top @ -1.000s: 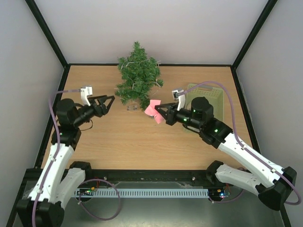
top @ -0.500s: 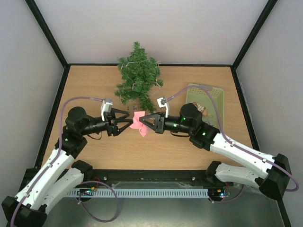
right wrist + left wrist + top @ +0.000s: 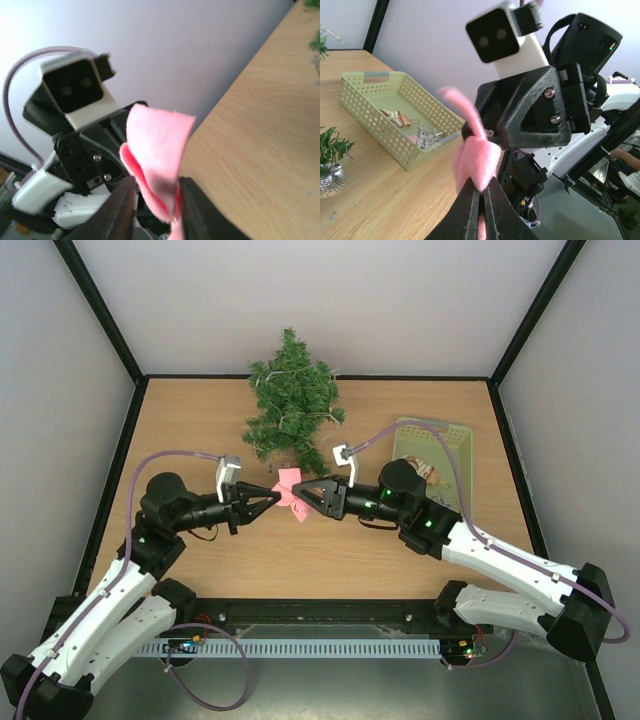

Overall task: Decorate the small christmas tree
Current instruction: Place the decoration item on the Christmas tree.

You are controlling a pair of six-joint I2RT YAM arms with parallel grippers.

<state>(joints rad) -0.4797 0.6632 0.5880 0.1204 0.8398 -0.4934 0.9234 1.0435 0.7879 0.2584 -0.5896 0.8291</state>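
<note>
Pink felt ornament [image 3: 290, 482] between both grippers above the table [image 3: 200, 430], left gripper [image 3: 481, 194] jaws pressed together pinching it, right gripper [image 3: 156, 197] jaws slightly parted around it, small christmas tree [image 3: 293, 405] upright just behind, near the table's far edge.

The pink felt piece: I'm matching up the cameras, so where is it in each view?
Top external: pink felt piece at centre, before the small christmas tree.
Left wrist: lower centre, pinched by the left gripper.
Right wrist: lower centre, at the right gripper.
Shared landmark: wooden table.
</note>
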